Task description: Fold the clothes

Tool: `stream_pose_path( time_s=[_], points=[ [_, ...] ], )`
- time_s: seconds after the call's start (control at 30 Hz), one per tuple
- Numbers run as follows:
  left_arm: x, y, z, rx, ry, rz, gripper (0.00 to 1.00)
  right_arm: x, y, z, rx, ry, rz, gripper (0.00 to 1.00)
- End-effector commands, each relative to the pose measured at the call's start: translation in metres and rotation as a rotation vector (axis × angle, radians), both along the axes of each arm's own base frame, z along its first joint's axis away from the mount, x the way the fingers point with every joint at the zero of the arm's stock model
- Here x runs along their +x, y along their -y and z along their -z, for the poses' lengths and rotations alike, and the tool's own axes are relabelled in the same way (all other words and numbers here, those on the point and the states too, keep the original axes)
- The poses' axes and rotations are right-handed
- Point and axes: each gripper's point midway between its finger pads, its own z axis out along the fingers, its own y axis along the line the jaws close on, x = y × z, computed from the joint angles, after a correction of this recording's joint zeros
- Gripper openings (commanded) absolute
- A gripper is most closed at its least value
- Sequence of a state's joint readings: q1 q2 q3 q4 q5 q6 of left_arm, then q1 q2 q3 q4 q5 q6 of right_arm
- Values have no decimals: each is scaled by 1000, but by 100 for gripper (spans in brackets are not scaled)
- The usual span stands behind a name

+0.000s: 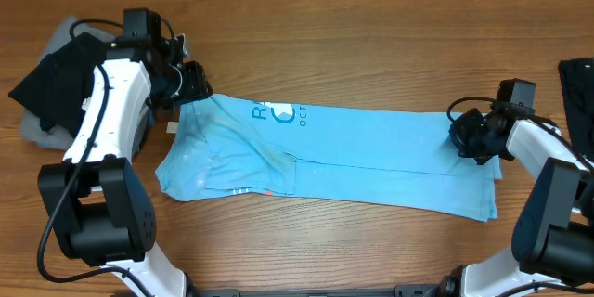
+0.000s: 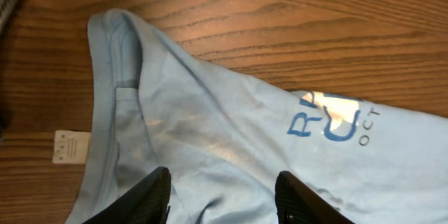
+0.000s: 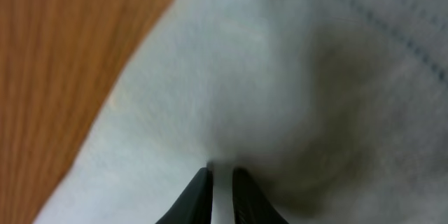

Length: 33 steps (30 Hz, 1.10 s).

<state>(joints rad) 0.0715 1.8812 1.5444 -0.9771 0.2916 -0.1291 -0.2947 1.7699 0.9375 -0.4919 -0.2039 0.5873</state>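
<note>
With the collar (image 2: 105, 112) end lying loose at the left, I fear any tug from the right will drag the T-shirt (image 1: 371, 153) askew across the desk (image 1: 371, 37) and spoil the long fold; the left gripper (image 2: 224, 199) stands half open over the collar, gripping nothing; the right gripper (image 3: 222, 175) is nearly closed, low over the shirt's right end.
</note>
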Motion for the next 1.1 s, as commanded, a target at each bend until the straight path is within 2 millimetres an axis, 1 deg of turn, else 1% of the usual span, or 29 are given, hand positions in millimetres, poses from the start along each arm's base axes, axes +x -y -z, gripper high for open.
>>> stream_pose_path(
  time_s=[0.0, 0.07, 0.17, 0.2, 0.27, 0.3, 0.33, 0.4, 0.47, 0.53, 0.63, 0.73, 0.83, 0.93, 1.07],
  points=[
    [4, 5, -12, -2, 23, 56, 51, -10, 20, 22, -77, -54, 132, 14],
    [1, 5, -12, -4, 7, 56, 52, -5, 29, 24, -110, -39, 177, 14],
    [-7, 6, -10, -3, -23, 69, 52, 4, 37, 22, -115, 3, 209, 14],
    [-9, 6, -9, -1, -27, 78, 53, 6, 41, 20, -110, 10, 226, 14],
    [-13, 4, -8, 10, -45, 83, 58, 9, 47, 16, -92, 24, 241, 14],
    [-16, 2, -7, 19, -57, 80, 59, 12, 47, 13, -76, 41, 221, 15],
    [-19, 0, -6, 26, -72, 76, 60, 18, 45, 6, -52, 70, 170, 18],
    [-24, -9, -4, 51, -98, 59, 63, 28, 39, -7, -9, 133, 68, 31],
    [-28, -17, -3, 60, -113, 41, 68, 35, 33, -25, 32, 196, -8, 37],
    [-30, -25, -1, 58, -122, 21, 74, 39, 31, -46, 57, 253, -51, 40],
    [-35, -35, 5, 60, -133, 28, 80, 43, 27, -82, 76, 344, -97, 43],
    [-43, -41, 14, 60, -155, 42, 82, 45, 18, -121, 98, 450, -138, 47],
    [-49, -48, 23, 57, -173, 39, 85, 39, 9, -149, 103, 507, -161, 49],
    [-59, -55, 30, 55, -195, 59, 88, 28, 4, -161, 107, 504, -162, 49],
    [-68, -60, 42, 53, -207, 86, 91, 16, -2, -158, 107, 470, -192, 49]
  ],
)
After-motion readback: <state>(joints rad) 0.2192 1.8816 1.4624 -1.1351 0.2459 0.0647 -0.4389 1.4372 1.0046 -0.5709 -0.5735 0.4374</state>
